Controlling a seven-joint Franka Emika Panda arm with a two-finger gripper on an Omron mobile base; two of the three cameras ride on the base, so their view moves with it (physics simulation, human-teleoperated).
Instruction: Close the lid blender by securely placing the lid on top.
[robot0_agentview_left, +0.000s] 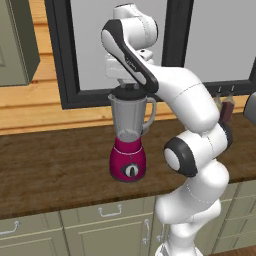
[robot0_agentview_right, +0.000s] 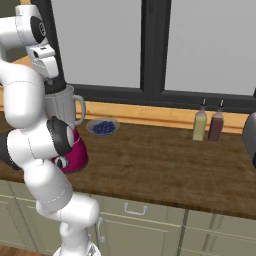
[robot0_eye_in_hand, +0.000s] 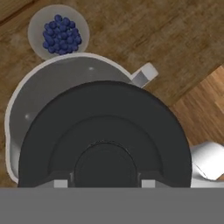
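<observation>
Hand view: gripper (robot0_eye_in_hand: 105, 186) closed on the lid (robot0_eye_in_hand: 105, 135), poised over the blender (robot0_agentview_left: 129, 135) mouth.

Round and dark grey-black, the lid shows stepped concentric rings rising to a small central knob, clamped between the fingers; it looks set toward one side of the clear greyish jar's pale rim, though whether it touches the rim is hard to tell. Left base view: the magenta-red base with its round dial stands on the wooden counter (robot0_agentview_left: 55, 170). Right base view: a bowl of blueberries (robot0_eye_in_hand: 58, 32) sits nearby.

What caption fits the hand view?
Gripper shut on the lid above the blender jar, blueberry bowl beyond.
</observation>
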